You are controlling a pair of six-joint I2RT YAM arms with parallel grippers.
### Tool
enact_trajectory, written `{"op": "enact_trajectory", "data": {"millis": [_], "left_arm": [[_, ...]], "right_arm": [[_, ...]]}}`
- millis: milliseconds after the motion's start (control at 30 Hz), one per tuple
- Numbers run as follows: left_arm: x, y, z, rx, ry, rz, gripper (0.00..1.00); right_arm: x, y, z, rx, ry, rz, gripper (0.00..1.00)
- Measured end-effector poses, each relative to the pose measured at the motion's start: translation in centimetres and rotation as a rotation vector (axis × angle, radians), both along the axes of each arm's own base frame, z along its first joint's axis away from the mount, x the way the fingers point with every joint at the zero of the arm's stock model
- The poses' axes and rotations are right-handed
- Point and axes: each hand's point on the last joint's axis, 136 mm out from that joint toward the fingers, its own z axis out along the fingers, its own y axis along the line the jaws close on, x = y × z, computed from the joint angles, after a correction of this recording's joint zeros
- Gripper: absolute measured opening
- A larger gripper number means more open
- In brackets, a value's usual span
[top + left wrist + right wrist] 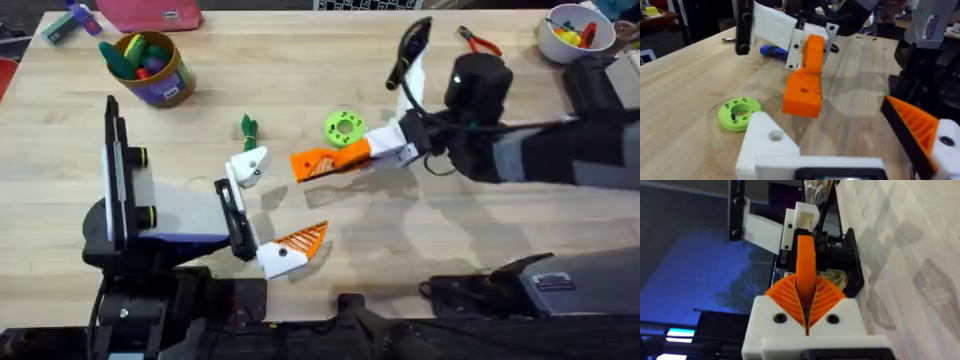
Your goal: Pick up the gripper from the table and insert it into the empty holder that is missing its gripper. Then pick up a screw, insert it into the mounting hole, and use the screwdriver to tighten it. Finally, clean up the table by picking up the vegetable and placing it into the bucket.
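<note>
My right gripper (372, 148) is shut on the loose orange gripper (322, 163), holding it low over the table's middle. The wedge (802, 92) points toward my left arm's end, where the white holder (248, 166) carries no orange finger. That holder (767, 145) sits just short of the wedge's tip, not touching it. My left gripper (290, 200) is open, its other mount bearing an orange finger (303, 240). In the right wrist view the ribbed pads (827, 294) clamp the wedge (805, 262). The dark-green vegetable (247, 127) lies behind the holder. The bucket (152, 68) stands far left. The blue screwdriver (772, 51) lies behind the right gripper.
A lime-green disc with holes (344, 126) lies just behind the held wedge. Red-handled pliers (480, 42) and a white bowl (575, 35) of small parts sit at the far right. A pink pouch (150, 12) rests at the far edge.
</note>
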Motion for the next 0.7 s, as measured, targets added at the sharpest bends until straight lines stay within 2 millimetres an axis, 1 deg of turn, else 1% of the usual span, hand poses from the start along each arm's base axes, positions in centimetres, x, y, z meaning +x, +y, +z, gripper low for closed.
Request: {"op": "enact_trajectory", "data": {"millis": [133,233,367,700], "left_arm": [[0.0,0.0,0.0,0.000,0.000,0.000,0.985],[0.0,0.0,0.0,0.000,0.000,0.000,0.985],[0.0,0.0,0.0,0.000,0.000,0.000,0.986],[0.0,0.0,0.0,0.000,0.000,0.000,0.986]], "right_arm": [[0.9,1.2,0.8,0.004,0.011,0.046,0.009],[1.2,1.7,0.7,-0.005,0.042,0.064,0.009],[1.0,2.2,0.2,-0.020,0.087,0.081,0.009],[0.4,2.6,0.2,-0.027,0.107,0.104,0.009]]}}
